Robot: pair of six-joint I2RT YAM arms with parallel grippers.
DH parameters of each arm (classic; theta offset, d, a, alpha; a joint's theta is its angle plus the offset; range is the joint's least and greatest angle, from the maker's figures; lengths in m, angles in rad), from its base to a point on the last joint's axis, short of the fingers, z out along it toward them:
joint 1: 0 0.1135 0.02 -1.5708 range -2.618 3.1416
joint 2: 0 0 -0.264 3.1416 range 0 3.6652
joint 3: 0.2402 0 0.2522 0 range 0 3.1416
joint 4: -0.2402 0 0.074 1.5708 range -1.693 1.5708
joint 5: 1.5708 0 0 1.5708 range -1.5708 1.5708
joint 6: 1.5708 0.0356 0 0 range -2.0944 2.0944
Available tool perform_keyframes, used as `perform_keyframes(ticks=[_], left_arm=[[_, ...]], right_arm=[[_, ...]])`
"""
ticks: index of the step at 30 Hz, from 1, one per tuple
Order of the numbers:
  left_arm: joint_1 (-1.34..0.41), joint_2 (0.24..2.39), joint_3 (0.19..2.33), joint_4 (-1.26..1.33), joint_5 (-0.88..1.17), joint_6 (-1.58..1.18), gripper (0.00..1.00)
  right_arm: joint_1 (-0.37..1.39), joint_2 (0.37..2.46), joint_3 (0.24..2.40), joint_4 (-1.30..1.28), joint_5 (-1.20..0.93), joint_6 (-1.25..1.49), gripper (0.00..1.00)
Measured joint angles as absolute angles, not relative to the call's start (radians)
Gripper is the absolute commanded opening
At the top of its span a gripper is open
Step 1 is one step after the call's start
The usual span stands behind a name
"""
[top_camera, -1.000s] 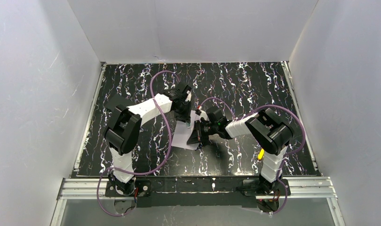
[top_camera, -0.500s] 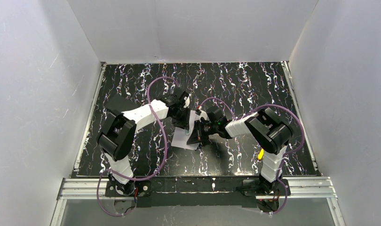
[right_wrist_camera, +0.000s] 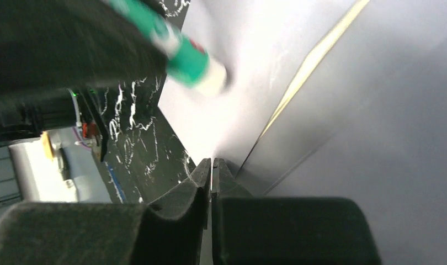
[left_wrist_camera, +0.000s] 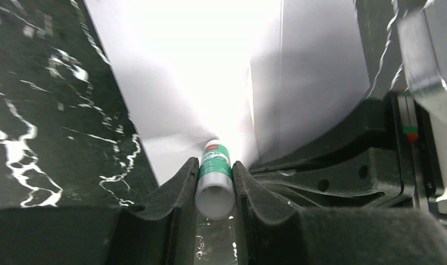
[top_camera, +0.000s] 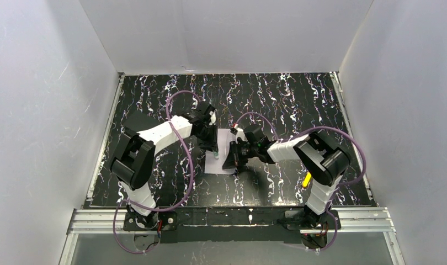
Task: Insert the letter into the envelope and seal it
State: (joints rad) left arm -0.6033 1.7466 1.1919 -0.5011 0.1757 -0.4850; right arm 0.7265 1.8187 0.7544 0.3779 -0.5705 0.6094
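While my left gripper (left_wrist_camera: pixel 216 165) stays out of reach of nothing but paper, it is clamped on a green-and-white glue stick (left_wrist_camera: pixel 214 179), both fingers pressed against the tube's sides and its capless white end pointing at the envelope (top_camera: pixel 219 164). The envelope lies flat near the middle of the black, white-veined table (top_camera: pixel 155 99), between my two arms. From the left wrist its pale inner face glares almost white under the light, and the stick's tip sits at that face; whether it actually touches I cannot tell. My right gripper (right_wrist_camera: pixel 212 165) has its jaws drawn nearly together, empty, the fingertips pressing down on the paper where the lifted flap (right_wrist_camera: pixel 376 110) meets the envelope's body. The flap stands tilted up, grey in shadow, just beside the lit panel. Along the fold a narrow tan strip of the letter (right_wrist_camera: pixel 315 55) shows, tucked inside the envelope. From above, both wrists crowd over the envelope, the left at its far side, the right at its right side.
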Motion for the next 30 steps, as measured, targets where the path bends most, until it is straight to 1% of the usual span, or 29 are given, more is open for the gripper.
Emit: perform_keyframes(ticks=[4, 7, 11, 14, 19, 23, 30], left_arm=[[-0.517, 1.719, 1.199, -0.477, 0.210, -0.511, 0.00], [-0.451, 1.645, 1.176, -0.421, 0.232, -0.525, 0.00], [-0.402, 1.544, 1.111, -0.331, 0.295, -0.545, 0.00], [-0.384, 1.530, 1.079, -0.262, 0.389, -0.572, 0.00], [-0.347, 1.577, 1.067, -0.162, 0.558, -0.641, 0.00], [-0.293, 1.580, 0.987, -0.035, 0.671, -0.733, 0.00], [-0.221, 1.555, 0.908, -0.017, 0.659, -0.792, 0.00]], right_arm=[[0.717, 1.741, 0.727, 0.308, -0.532, 0.591, 0.20], [0.707, 1.653, 0.722, 0.231, -0.488, 0.595, 0.22], [0.678, 1.510, 0.741, 0.088, -0.359, 0.603, 0.26], [0.632, 1.456, 0.785, -0.030, -0.242, 0.617, 0.28], [0.525, 1.448, 0.813, -0.175, -0.100, 0.645, 0.29], [0.501, 1.470, 0.812, -0.229, -0.078, 0.652, 0.28], [0.501, 1.502, 0.814, -0.201, -0.151, 0.649, 0.28]])
